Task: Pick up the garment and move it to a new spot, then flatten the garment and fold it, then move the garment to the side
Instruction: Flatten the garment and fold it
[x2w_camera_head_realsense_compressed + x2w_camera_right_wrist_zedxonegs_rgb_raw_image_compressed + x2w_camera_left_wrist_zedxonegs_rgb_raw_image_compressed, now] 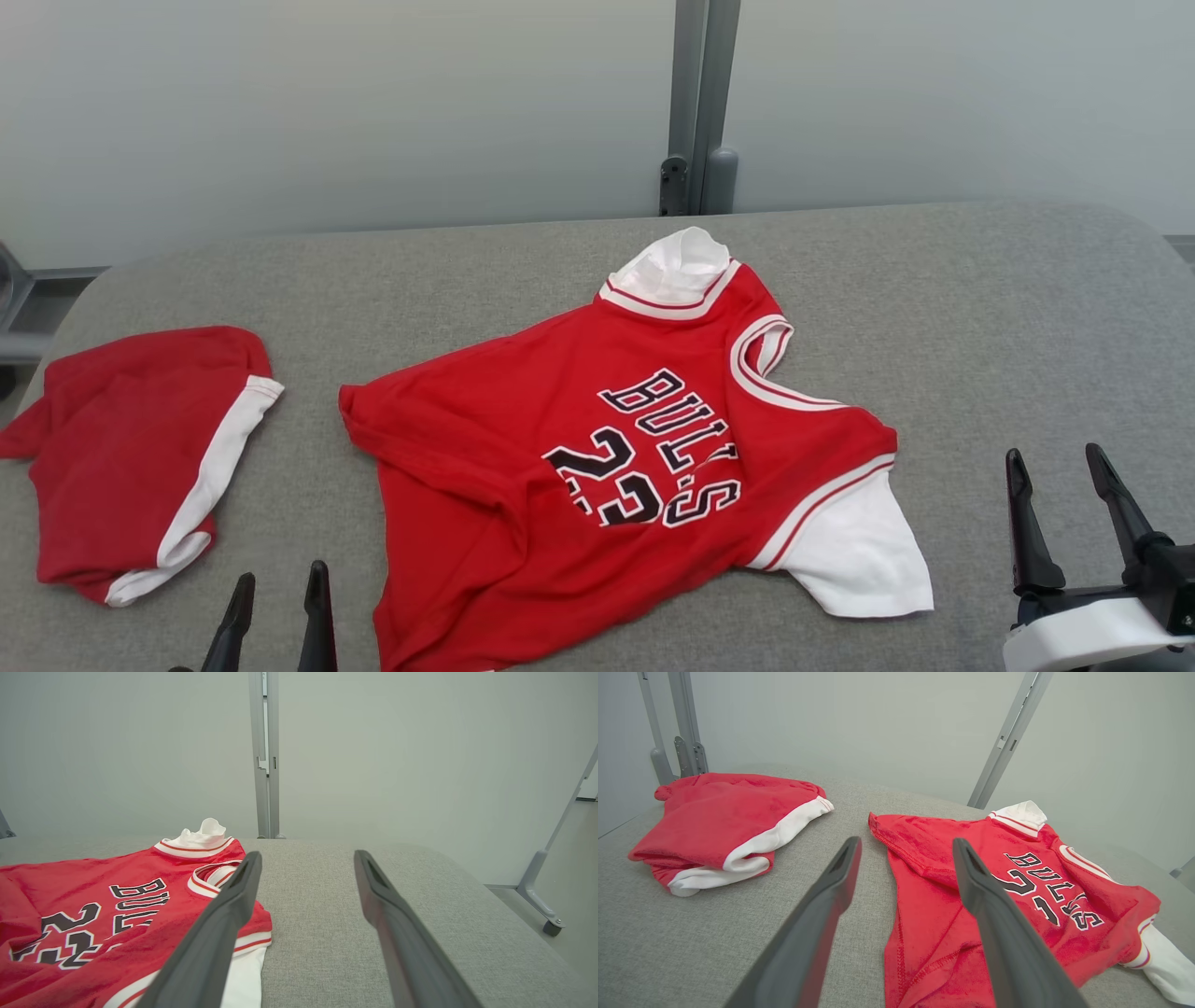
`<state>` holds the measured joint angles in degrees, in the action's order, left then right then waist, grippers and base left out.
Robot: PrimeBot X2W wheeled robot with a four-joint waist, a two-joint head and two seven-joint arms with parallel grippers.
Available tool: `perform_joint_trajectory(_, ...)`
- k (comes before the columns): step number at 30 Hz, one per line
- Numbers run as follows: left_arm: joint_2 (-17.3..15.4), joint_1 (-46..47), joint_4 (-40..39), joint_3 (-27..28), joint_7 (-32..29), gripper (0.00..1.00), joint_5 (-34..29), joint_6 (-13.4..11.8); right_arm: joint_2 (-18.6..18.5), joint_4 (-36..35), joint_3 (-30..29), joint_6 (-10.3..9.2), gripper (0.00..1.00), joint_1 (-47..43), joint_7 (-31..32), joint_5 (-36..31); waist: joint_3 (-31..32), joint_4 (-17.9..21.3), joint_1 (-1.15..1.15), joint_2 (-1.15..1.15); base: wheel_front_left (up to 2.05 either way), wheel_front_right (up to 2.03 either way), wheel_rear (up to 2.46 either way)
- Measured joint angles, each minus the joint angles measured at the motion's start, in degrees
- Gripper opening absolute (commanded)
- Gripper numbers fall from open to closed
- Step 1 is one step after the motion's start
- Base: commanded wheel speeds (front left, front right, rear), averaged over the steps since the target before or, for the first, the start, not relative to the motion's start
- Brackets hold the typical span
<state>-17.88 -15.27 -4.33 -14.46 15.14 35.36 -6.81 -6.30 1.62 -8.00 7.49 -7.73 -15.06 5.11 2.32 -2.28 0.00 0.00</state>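
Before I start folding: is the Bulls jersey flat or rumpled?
Rumpled: the Bulls jersey lies print-up, but its hem side is creased and doubled over, collar bunched.

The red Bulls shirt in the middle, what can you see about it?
The shirt is soft-looking red cloth with a white collar, a white sleeve with red-striped trim, and black BULLS lettering over a number. It lies front up and rumpled on the grey table, collar toward the far edge. The side near the left claw is bunched in folds; the white sleeve lies flat near the right claw. Both claws are open and apart from it.
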Motion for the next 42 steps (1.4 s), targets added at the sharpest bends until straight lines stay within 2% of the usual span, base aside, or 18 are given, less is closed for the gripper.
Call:
perform_joint_trajectory(2,1.6,-0.7,1.4,2.4,0.0,1.0,-3.2,0.5,-0.2,-0.2,0.4,0.0,1.0,-0.2,0.0,-0.3,0.6,0.4,0.0,0.0,0.0,0.0,0.0)
perform_joint_trajectory(4,3.4,-1.1,2.7,5.1,0.0,1.0,-5.3,2.0,-0.3,-0.1,0.6,0.0,1.0,-0.5,0.0,-0.4,1.3,0.7,0.0,0.0,0.0,0.0,0.0)
perform_joint_trajectory(9,7.6,-0.6,6.9,9.5,0.0,1.0,-10.6,9.5,-0.2,0.1,0.3,0.0,1.0,-2.5,0.0,-0.7,2.8,0.3,0.0,0.0,0.0,0.0,0.0)
perform_joint_trajectory(14,10.0,2.1,11.6,11.5,0.0,1.0,-14.1,13.3,0.6,2.3,1.1,0.01,1.0,-2.6,0.0,-0.9,3.2,-0.4,0.0,0.0,0.0,0.0,0.0)
perform_joint_trajectory(21,11.3,3.5,12.4,13.4,0.0,1.0,-16.3,14.1,1.4,4.2,2.5,0.01,1.0,-1.6,0.0,-1.1,2.7,0.2,0.0,0.0,0.0,0.0,0.0)
perform_joint_trajectory(35,8.6,3.5,12.2,9.4,0.0,1.0,-14.8,14.1,2.0,5.0,3.5,0.0,1.0,-0.3,0.0,-1.0,1.4,0.3,0.0,0.0,0.0,0.0,0.0)
perform_joint_trajectory(42,7.4,3.4,11.9,7.5,0.0,1.0,-12.9,14.2,2.3,3.2,3.6,0.0,1.0,2.0,0.0,2.3,0.8,0.5,0.0,0.0,0.0,0.0,0.0)
